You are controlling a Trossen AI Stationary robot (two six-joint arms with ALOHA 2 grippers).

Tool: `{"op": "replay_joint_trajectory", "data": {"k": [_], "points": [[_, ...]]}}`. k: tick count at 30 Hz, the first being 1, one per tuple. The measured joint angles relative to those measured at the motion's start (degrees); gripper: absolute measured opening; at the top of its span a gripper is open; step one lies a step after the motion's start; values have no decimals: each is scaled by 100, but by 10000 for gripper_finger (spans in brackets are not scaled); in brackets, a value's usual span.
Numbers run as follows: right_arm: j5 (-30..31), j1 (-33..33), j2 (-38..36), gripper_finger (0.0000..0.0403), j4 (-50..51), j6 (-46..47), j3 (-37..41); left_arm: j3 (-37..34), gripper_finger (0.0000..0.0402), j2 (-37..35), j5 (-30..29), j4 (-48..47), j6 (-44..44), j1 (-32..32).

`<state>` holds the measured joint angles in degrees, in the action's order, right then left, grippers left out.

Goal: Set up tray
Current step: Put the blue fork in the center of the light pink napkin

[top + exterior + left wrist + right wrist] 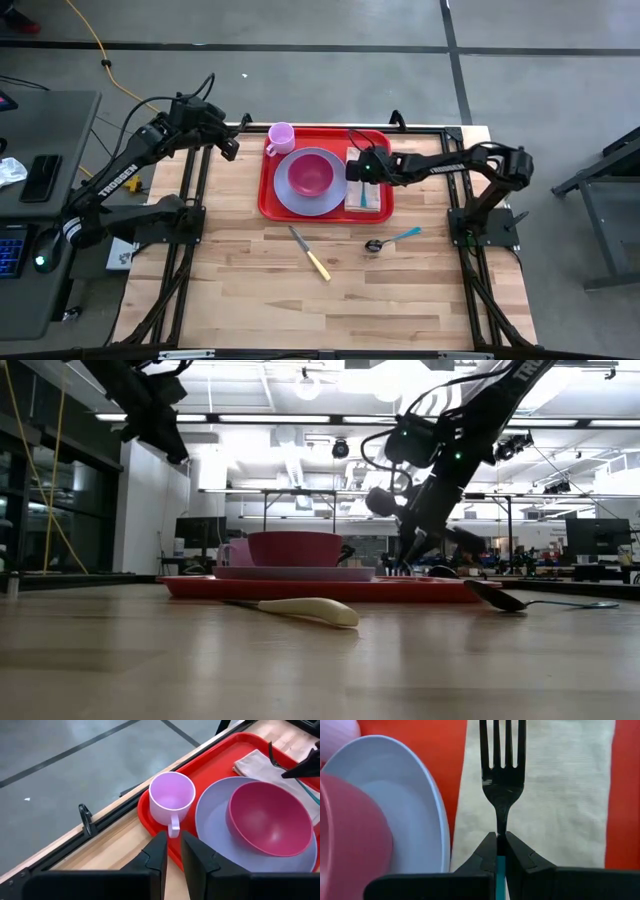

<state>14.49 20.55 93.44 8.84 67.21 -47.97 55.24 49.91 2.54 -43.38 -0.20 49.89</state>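
Right gripper (501, 842): I see it clamped on a black fork (502, 775), tines over the napkin (560, 795) | napkin lies on the red tray (272, 195) at table's far middle, beside plate (290, 195) with bowl (311, 174) | mug (281, 136) in tray corner | left gripper (171, 851): nearly together, empty, just off tray near mug | knife (310, 254), spoon (392, 239) on table.

Tray (268, 190) crowded; open table (240, 290) except knife (311, 255), spoon (391, 239).
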Motion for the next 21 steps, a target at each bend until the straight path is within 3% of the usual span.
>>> {"op": "replay_joint_trajectory", "data": {"k": [21], "points": [[-95,123,112,0,-11,141,0,0,85,0,-14,-2,140,0]]}}
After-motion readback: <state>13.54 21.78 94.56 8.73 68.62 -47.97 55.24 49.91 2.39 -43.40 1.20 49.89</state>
